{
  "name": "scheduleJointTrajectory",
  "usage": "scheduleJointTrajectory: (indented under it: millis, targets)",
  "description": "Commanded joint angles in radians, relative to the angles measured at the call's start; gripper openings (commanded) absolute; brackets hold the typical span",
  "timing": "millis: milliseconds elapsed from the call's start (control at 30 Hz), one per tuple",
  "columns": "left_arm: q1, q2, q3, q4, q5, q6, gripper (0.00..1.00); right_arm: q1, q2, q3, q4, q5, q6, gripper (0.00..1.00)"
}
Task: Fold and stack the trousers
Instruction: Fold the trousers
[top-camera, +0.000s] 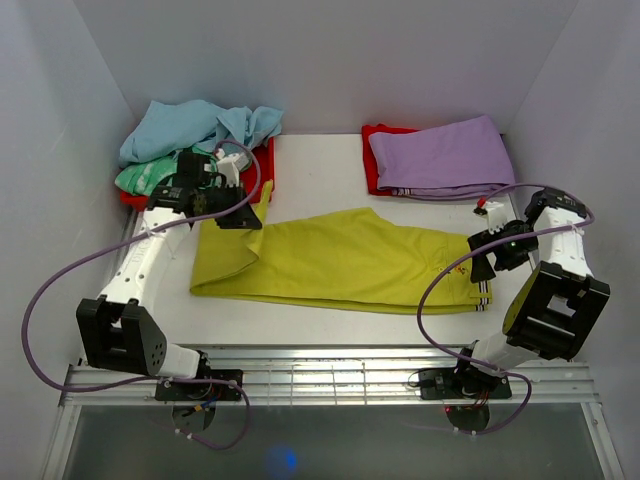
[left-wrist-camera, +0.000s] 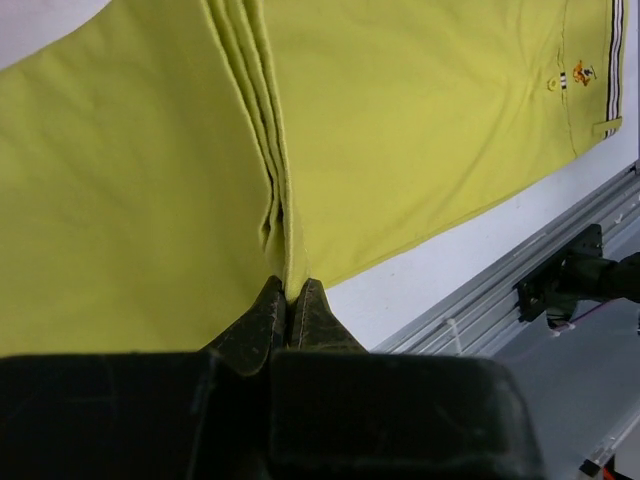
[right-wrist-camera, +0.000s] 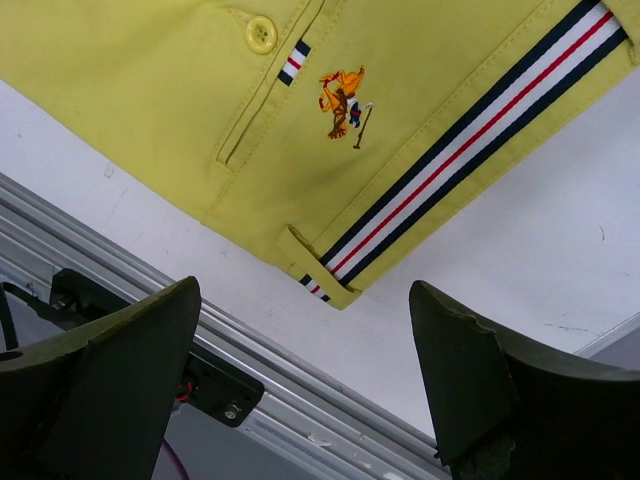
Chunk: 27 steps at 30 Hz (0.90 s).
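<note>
**Trousers** (top-camera: 340, 262) — chartreuse-yellow cloth, lying lengthwise across the middle of the surface (top-camera: 320, 175). The waist is pointing toward the right edge and the legs toward the left edge. The leg end is doubling back on itself near the left edge, with one stretch of cloth rising off the surface.

**Left pincer** (left-wrist-camera: 290, 300) — pressed together and pinching a bunched, many-layered fold of the trouser leg. In the top view it is holding that fold up at the far-left part of the garment.

**Right pincer** (right-wrist-camera: 303, 290) — spread wide and gripping nothing. It is hovering over the waist end of the trousers just beside the near waist corner, close to the right edge.

**Waist details, right wrist view** — a navy, white and red striped tape (right-wrist-camera: 470, 140) is running along the waistband. An orange embroidered emblem (right-wrist-camera: 343, 100) and a yellow button (right-wrist-camera: 261, 34) are sitting by a pocket slit.

**Other cloth**
- A lilac-purple garment (top-camera: 440, 155) is lying folded at the far-right corner, on top of a red tray (top-camera: 372, 170).
- A light blue garment (top-camera: 195, 125) and a green-patterned garment (top-camera: 140, 178) are heaping up at the far-left corner.

**Metal rail** (top-camera: 330, 365) — running along the near edge.
</note>
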Motion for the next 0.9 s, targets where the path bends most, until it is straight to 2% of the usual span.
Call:
scheduleJointTrajectory:
  millis: [0, 67, 300, 400, 600, 867]
  targets:
    - [-0.087, -0.026, -0.042, 0.197, -0.108, -0.239, 0.0, -0.002, -0.024, -0.012, 0.006, -0.001, -0.003, 0.9]
    - [-0.104, 0.003, -0.037, 0.218, -0.132, -0.262, 0.0, -0.002, -0.024, -0.018, 0.01, 0.005, 0.0, 0.9]
    - [-0.338, 0.049, -0.059, 0.349, -0.255, -0.355, 0.0, -0.002, -0.022, -0.027, 0.013, 0.03, 0.018, 0.9]
    - [-0.392, 0.091, -0.06, 0.382, -0.286, -0.391, 0.0, -0.002, -0.03, -0.031, 0.012, 0.042, 0.021, 0.9]
    - [-0.458, 0.166, -0.071, 0.444, -0.332, -0.444, 0.0, 0.0, -0.033, -0.047, 0.013, 0.065, 0.02, 0.9]
    - [-0.495, 0.249, -0.174, 0.522, -0.345, -0.491, 0.0, -0.002, -0.029, -0.056, 0.01, 0.074, 0.011, 0.9]
